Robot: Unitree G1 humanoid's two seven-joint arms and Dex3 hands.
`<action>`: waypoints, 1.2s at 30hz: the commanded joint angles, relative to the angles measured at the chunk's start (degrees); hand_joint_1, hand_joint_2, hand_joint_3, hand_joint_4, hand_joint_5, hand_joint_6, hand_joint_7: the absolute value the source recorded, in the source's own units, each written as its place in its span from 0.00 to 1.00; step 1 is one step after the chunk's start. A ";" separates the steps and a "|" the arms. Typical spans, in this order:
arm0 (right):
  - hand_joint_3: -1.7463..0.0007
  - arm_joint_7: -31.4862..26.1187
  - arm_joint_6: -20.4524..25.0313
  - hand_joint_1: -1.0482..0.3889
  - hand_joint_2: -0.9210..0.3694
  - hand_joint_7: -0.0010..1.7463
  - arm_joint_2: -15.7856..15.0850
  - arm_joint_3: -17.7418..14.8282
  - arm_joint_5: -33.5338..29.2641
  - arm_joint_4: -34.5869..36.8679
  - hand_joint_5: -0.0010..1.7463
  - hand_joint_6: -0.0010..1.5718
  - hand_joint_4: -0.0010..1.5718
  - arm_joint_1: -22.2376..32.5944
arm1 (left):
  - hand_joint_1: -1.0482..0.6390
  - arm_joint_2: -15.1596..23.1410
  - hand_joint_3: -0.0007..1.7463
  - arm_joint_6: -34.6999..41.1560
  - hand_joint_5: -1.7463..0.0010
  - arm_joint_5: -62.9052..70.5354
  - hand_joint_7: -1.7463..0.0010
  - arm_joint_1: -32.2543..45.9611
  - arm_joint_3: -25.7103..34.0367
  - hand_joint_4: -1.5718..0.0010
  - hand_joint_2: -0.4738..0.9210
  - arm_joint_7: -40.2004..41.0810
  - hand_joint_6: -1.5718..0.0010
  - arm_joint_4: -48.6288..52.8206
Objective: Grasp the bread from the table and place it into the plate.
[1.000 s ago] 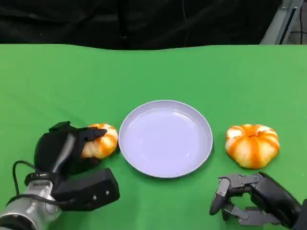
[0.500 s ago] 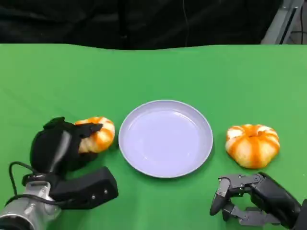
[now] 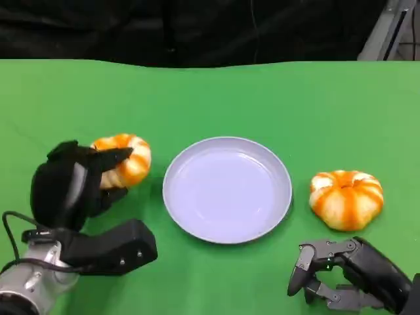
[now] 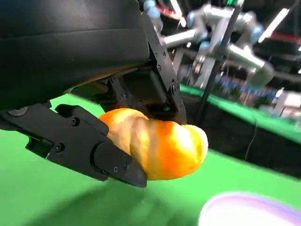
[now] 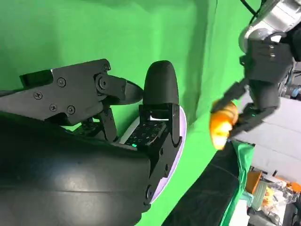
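My left hand (image 3: pixel 69 185) grips an orange-and-white bread bun (image 3: pixel 123 159), lifted above the green table to the left of the pale lilac plate (image 3: pixel 226 189). In the left wrist view the bun (image 4: pixel 160 148) sits between black fingers (image 4: pixel 84 146), with the plate's rim (image 4: pixel 249 212) beyond it. A second bun (image 3: pixel 346 199) lies on the table right of the plate. My right hand (image 3: pixel 344 275) rests near the front edge, just in front of that bun, fingers curled and holding nothing. The right wrist view shows the held bun (image 5: pixel 223 122) in the left hand (image 5: pixel 263 89) across the plate (image 5: pixel 176 141).
Green cloth (image 3: pixel 210 98) covers the whole table, with a dark backdrop behind its far edge. A metal frame leg (image 3: pixel 387 29) stands at the back right. Open cloth lies behind the plate.
My left hand has lifted the bun off the table and drawn it up and slightly left. The right hand, plate and second bun have not moved.
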 commanded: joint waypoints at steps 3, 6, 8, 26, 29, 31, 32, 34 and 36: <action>0.71 0.16 -0.74 0.69 0.01 0.62 -0.28 -0.11 0.50 0.46 0.91 0.52 0.48 -0.42 | 0.57 1.97 0.00 -0.36 0.47 1.58 1.00 2.66 0.75 0.41 0.96 0.69 0.18 -7.72; 0.71 0.29 -0.40 0.69 0.01 0.63 -0.26 -0.08 0.54 0.60 0.91 0.52 0.48 -0.46 | 0.56 1.78 0.00 -0.40 0.44 2.28 1.00 3.24 0.73 0.43 0.96 0.37 0.18 -9.86; 0.71 0.27 -0.54 0.69 0.01 0.62 -0.28 -0.05 0.43 0.48 0.91 0.52 0.48 -0.45 | 0.56 1.58 0.00 -0.49 0.43 2.53 1.00 3.72 0.77 0.43 0.96 -0.23 0.18 -11.80; 0.70 -0.07 -0.43 0.69 0.01 0.63 0.11 0.00 0.12 0.52 0.91 0.52 0.48 -0.48 | 0.58 -0.70 0.00 -7.10 0.52 3.70 1.00 3.18 -1.13 0.40 0.96 -6.84 0.18 -16.48; 0.70 -0.04 0.20 0.69 0.01 0.63 0.11 0.02 0.20 0.05 0.90 0.52 0.48 -0.31 | 0.57 -2.35 0.00 -8.54 0.54 3.17 1.00 1.86 -1.82 0.40 0.96 -8.71 0.18 -14.43; 0.70 -0.21 0.07 0.70 0.01 0.62 0.09 0.01 0.00 -0.08 0.90 0.52 0.48 -0.25 | 0.58 -3.39 0.00 -9.35 0.55 2.54 1.00 0.95 -1.92 0.40 0.96 -10.38 0.18 -12.99; 0.70 -0.24 0.02 0.70 0.01 0.62 0.09 0.00 -0.06 -0.09 0.90 0.52 0.48 -0.25 | 0.58 -3.66 0.00 -9.64 0.55 2.44 1.00 0.71 -1.83 0.40 0.96 -10.78 0.18 -12.55; 0.70 -0.26 -0.01 0.70 0.01 0.62 0.09 -0.01 -0.09 -0.09 0.90 0.52 0.48 -0.24 | 0.58 -3.90 0.00 -10.00 0.55 2.49 1.00 0.50 -1.57 0.40 0.97 -11.11 0.18 -12.09; 0.70 -0.26 -0.01 0.70 0.01 0.62 0.09 -0.01 -0.09 -0.10 0.90 0.52 0.48 -0.24 | 0.58 -3.99 0.00 -10.23 0.54 2.59 1.00 0.42 -1.39 0.40 0.97 -11.18 0.18 -11.84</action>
